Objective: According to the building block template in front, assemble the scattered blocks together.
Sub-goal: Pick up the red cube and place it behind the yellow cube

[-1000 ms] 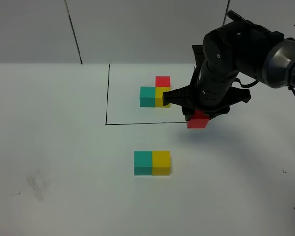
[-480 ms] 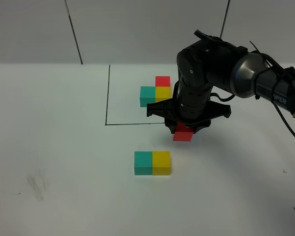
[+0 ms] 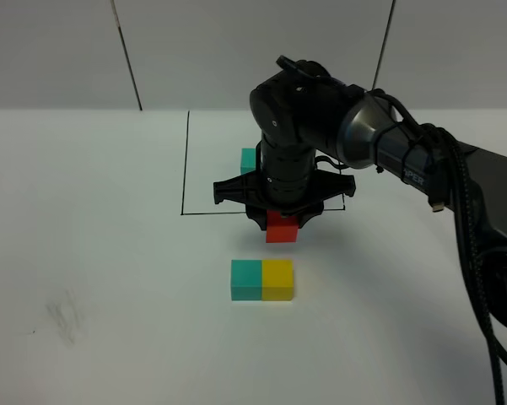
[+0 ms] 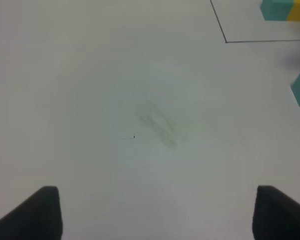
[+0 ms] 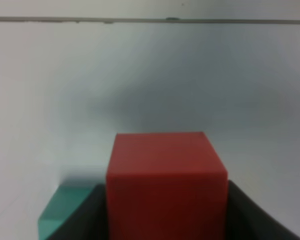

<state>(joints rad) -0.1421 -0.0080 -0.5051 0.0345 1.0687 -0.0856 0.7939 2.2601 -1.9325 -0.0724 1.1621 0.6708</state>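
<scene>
My right gripper [image 3: 282, 221] is shut on the red block [image 3: 282, 229] and holds it just above the table, close behind the scattered teal block [image 3: 245, 279] and yellow block [image 3: 277, 279], which sit side by side and touching. In the right wrist view the red block [image 5: 165, 180] fills the space between the dark fingers, and the teal block [image 5: 60, 210] shows at one side below it. The arm hides most of the template; only its teal cube [image 3: 248, 158] shows inside the black outline [image 3: 186, 160]. My left gripper [image 4: 157, 212] is open over bare table.
The white table has a faint grey smudge [image 3: 65, 316] at the front left, also under the left gripper as a smudge [image 4: 157, 124]. The right arm's cables [image 3: 477, 278] hang at the right. A wall with dark seams stands behind.
The right arm has swung left and toward the front with the red block, from the outline's right end to just behind the teal and yellow pair. It now covers most of the template.
</scene>
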